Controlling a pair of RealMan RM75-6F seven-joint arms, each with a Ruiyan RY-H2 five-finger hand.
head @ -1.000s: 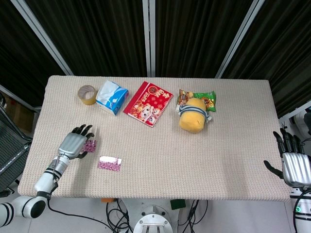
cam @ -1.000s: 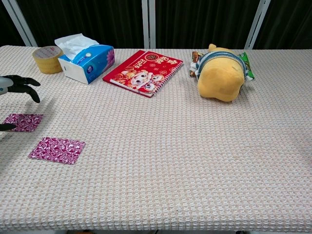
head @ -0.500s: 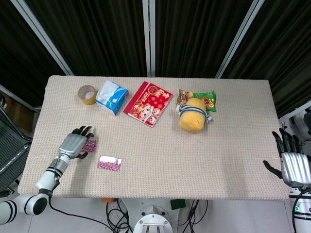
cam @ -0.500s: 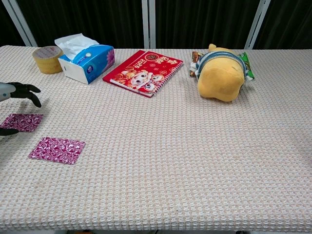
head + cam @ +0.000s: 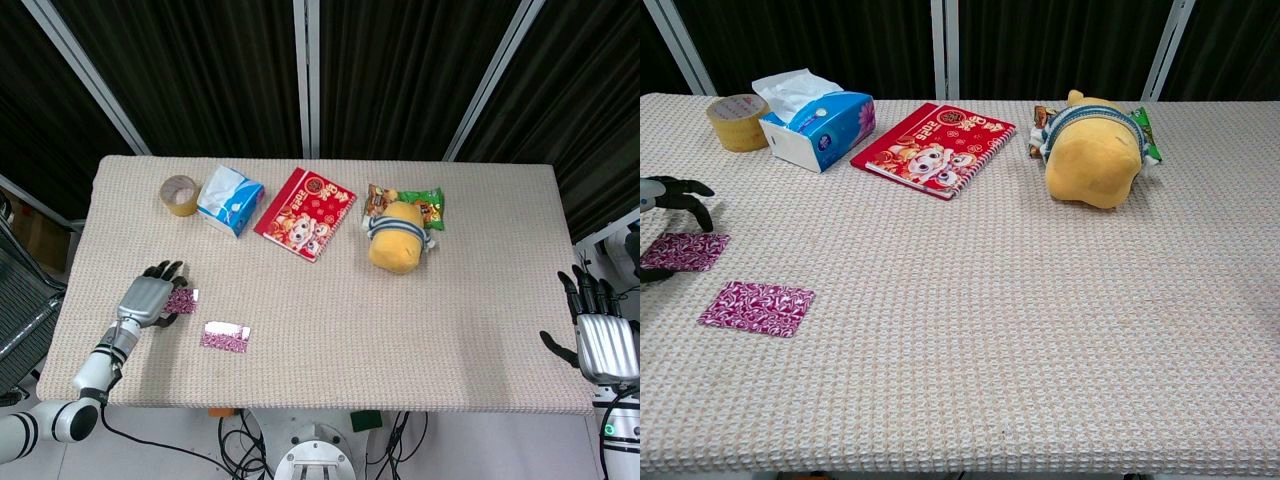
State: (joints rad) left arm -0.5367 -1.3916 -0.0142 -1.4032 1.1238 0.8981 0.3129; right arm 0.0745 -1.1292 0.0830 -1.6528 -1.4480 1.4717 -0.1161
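Left hand [image 5: 146, 298] has slid back toward me; fingers spread, holding nothing, resting over the farther purple patterned packet [image 5: 181, 300], fingertips above its far edge. To do it well I pinch one edge. Second packet [image 5: 225, 336] lies just right. Right hand [image 5: 604, 340] idle, open.
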